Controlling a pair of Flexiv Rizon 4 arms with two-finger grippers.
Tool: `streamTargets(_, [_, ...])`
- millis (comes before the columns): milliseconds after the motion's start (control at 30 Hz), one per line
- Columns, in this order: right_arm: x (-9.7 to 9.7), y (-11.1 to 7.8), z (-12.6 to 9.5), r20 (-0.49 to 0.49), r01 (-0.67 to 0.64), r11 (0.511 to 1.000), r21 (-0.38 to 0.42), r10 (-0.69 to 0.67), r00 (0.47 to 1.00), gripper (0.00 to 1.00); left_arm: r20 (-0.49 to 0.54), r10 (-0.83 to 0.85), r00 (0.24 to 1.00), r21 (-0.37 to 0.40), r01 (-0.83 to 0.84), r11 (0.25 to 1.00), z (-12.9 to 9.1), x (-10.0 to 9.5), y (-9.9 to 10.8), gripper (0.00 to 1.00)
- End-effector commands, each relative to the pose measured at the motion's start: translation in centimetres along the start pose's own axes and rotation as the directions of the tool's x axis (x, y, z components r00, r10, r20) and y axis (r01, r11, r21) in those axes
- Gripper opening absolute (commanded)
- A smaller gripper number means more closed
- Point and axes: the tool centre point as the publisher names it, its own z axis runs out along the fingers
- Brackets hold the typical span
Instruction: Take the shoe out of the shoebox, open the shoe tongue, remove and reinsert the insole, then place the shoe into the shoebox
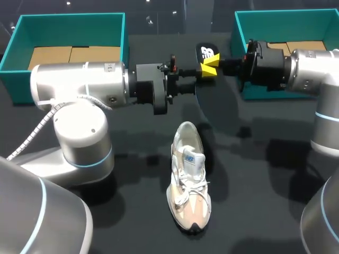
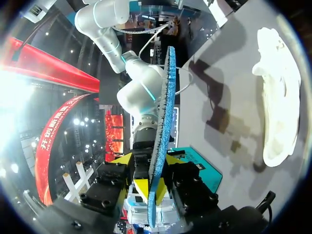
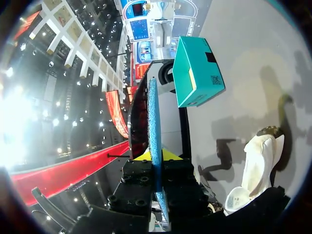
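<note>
Right claw [image 3: 155,155] pinches thin, rough-faced blue insole [image 3: 153,112] edge-on.

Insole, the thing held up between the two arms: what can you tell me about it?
The insole is out of the shoe and held in the air, about level. Its top face is black with a white mark. Its underside is blue and rough, and looks like foam. The right tool and the left tool come from opposite sides, but only the right one pinches it. Nothing else touches it.
</note>
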Motion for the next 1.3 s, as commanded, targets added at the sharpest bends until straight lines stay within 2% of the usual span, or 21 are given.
streamTargets(33, [-0.1,-0.1,0.1,0.002,0.000,1.000,-0.004,0.000,1.000,0.00,0.000,0.000,1.000,-0.010,0.000,1.000,0.1,0.1,-0.3,0.33])
streamTargets(367, [-0.1,-0.2,0.1,-0.001,0.000,1.000,-0.005,0.000,1.000,0.00,-0.009,0.002,1.000,-0.024,-0.002,1.000,0.1,0.2,-0.1,0.22])
streamTargets(533, [-0.1,-0.3,0.1,-0.006,0.001,1.000,-0.006,-0.001,1.000,0.00,-0.012,0.005,1.000,-0.028,-0.005,1.000,0.3,0.3,0.0,0.00])
streamTargets(767, [0.0,-0.4,0.0,-0.010,0.002,1.000,-0.013,-0.003,1.000,0.00,-0.015,0.014,1.000,-0.023,-0.014,1.000,0.0,0.2,-0.4,0.00])
streamTargets(800, [0.0,-0.4,-0.2,-0.013,0.005,1.000,-0.015,-0.005,1.000,0.20,-0.016,0.016,1.000,-0.023,-0.016,1.000,-0.1,0.1,-0.4,0.00])
streamTargets(833, [0.0,-0.4,-0.3,-0.016,0.008,1.000,-0.016,-0.008,1.000,0.48,-0.018,0.018,1.000,-0.022,-0.019,1.000,-0.3,0.1,-0.5,0.00])
streamTargets(867, [0.0,-0.5,-0.4,-0.022,0.015,1.000,-0.018,-0.015,1.000,1.00,-0.022,0.022,1.000,-0.023,-0.023,0.999,-0.5,0.0,-0.6,0.00])
streamTargets(1100, [0.3,-1.7,-1.8,-0.050,0.057,0.998,-0.016,-0.058,0.997,1.00,-0.066,0.041,0.997,-0.043,-0.044,0.998,-3.0,-0.3,-1.0,0.00])
streamTargets(1300, [0.5,-2.5,-3.4,-0.059,0.089,0.996,0.015,-0.088,0.994,1.00,-0.103,-0.023,0.994,-0.068,0.016,0.998,-5.9,-0.2,-1.5,0.00])
